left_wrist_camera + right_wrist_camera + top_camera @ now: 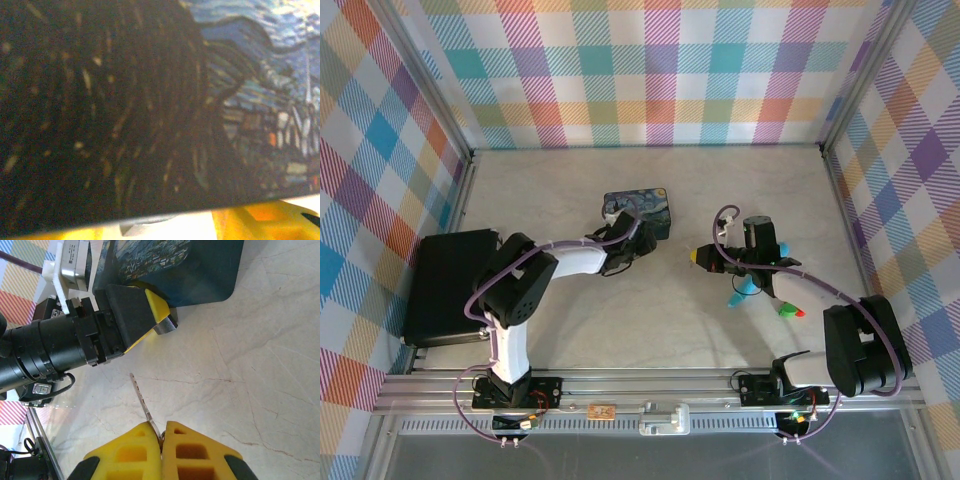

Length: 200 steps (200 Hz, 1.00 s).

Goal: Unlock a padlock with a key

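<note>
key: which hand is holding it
The right hand: its yellow fingers are pinched shut on the thin silvery key. The left hand is over by the blue tin.

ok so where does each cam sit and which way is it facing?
Top external: above, behind the bases, looking down on the table; both arms, left tool and right tool show.
Left wrist: on the left arm, close up against the blue tin; own yellow fingers at the bottom edge.
Right wrist: low over the table, facing the left tool, apparently gripping the padlock, beside the tin; right tool shut on the key.
Shared: all three show the tin.
</note>
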### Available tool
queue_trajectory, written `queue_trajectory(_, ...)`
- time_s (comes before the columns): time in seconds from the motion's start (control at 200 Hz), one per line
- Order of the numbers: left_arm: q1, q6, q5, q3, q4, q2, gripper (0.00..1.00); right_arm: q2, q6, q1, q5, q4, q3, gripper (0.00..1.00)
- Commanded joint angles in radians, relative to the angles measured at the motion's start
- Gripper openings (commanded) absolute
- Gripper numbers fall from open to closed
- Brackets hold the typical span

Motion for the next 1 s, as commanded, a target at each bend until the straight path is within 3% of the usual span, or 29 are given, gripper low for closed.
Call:
queue_trajectory(0.0,0.003,0.108,-0.016,-0.058,0.097,-0.046,0.57,-0.030,-0.008,-0.004,-0.007,0.000,0.007,0.00)
queue_trajectory(0.365,0.003,0.329,0.089,-0.177,0.424,-0.008,0.53,-0.033,-0.007,-0.006,-0.003,-0.021,0.027,0.00)
queue_trajectory(0.59,0.003,0.347,0.114,-0.145,0.452,0.064,0.36,-0.041,0.002,-0.004,0.001,-0.027,0.030,0.00)
queue_trajectory(0.995,0.004,0.296,0.104,-0.119,0.444,0.133,0.34,-0.034,0.016,-0.005,-0.002,-0.020,0.036,0.00)
